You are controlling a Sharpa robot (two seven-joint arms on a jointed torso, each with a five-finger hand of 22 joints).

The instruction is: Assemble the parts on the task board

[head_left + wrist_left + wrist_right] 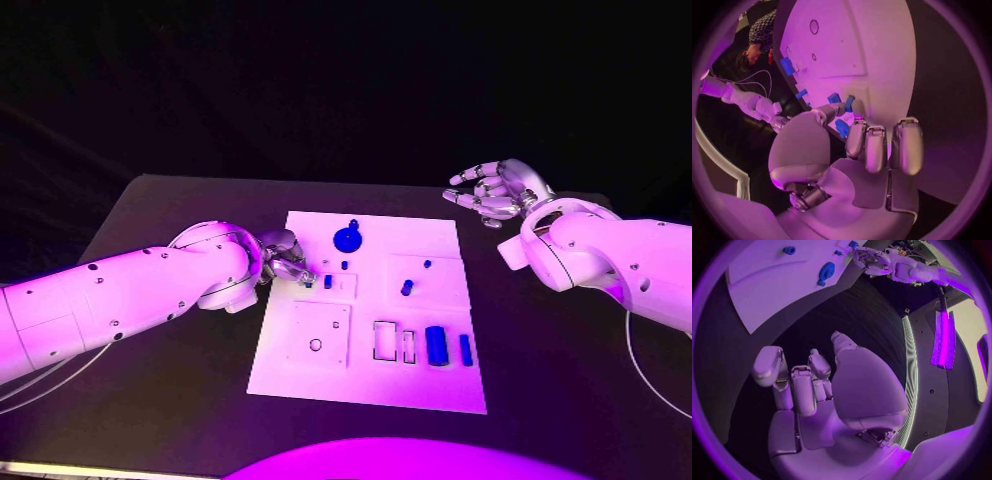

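We saw the white task board [378, 385] lying mid-way on the black table [159, 380]. Left hand [283, 256] at the board's left edge pinched a small blue part [849, 104]. Right hand [495, 191] hovered beyond the far right corner, fingers curled on nothing.

The task board [433, 385] is showing a smooth, matt white face, looking like a rigid plastic plate. The table [173, 400] beneath it is presenting a dark, matt surface that is throwing back little light. The parts, such as the round blue piece [348, 239] near the board's far edge and the blue bar [436, 345] near its near edge, are appearing as smooth, glossy plastic. The left hand [283, 256] and right hand [495, 192] are gleaming like polished metal, while both arm shells are reading as smooth, glossy white plastic.
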